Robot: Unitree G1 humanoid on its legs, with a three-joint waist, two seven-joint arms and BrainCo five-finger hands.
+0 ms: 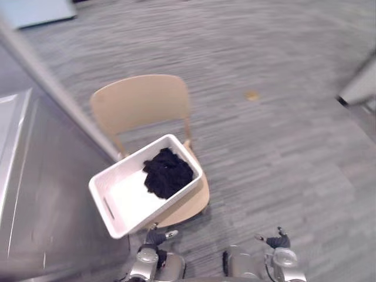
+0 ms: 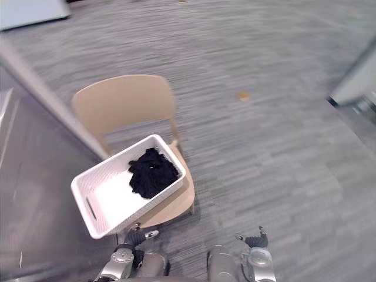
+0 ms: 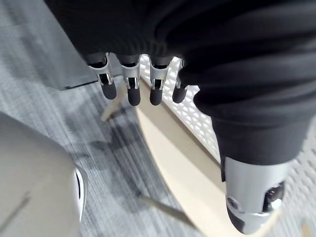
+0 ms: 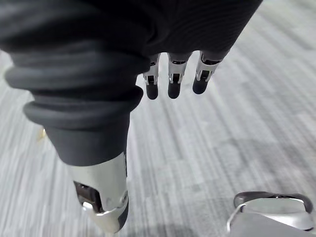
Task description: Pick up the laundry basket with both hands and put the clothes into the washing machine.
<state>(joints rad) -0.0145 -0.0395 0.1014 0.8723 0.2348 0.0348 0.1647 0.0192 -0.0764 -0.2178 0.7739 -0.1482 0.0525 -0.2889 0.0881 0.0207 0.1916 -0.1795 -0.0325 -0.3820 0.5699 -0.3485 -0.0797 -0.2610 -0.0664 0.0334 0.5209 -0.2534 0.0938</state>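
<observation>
Left hand (image 3: 133,91) hangs just short of the laundry basket (image 1: 132,200), fingers loosely straight, thumb apart, gripping nothing; right hand (image 4: 170,84) is likewise slack and empty over the carpet (image 1: 282,147), off to the basket's side; basket sits skewed on the wooden chair (image 1: 141,100), black clothes (image 1: 168,172) heaped at its far end; grey metal panel (image 1: 35,194) on the left may be the washing machine, hard to tell; task barely begun: no grasp, lift, carry or unloading done yet.
</observation>
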